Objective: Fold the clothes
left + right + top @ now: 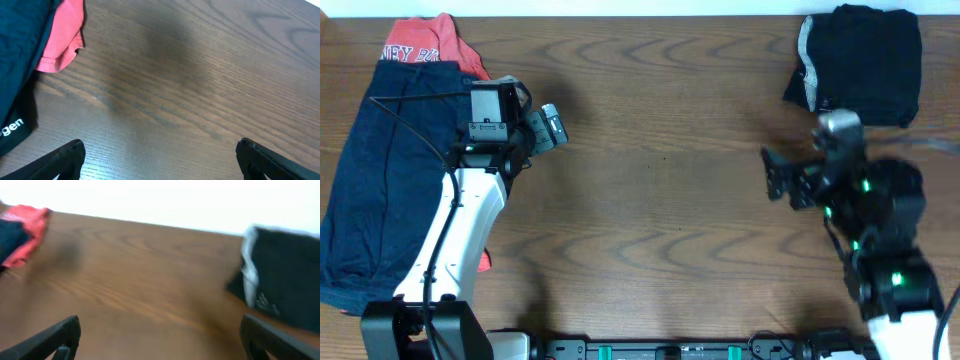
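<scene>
Wood-grain table [660, 200], white wall [150, 200]; L end effector [553, 125] & R end effector [771, 175] spread.

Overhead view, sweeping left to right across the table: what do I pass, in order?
Navy-blue shorts → left gripper → right gripper → black garment.

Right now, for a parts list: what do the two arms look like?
Left arm: white link, black cable along it, black wrist block, green light. Right arm: mostly black, green lights, silver cap, white base link. Fingers in both wrist views are black.
</scene>
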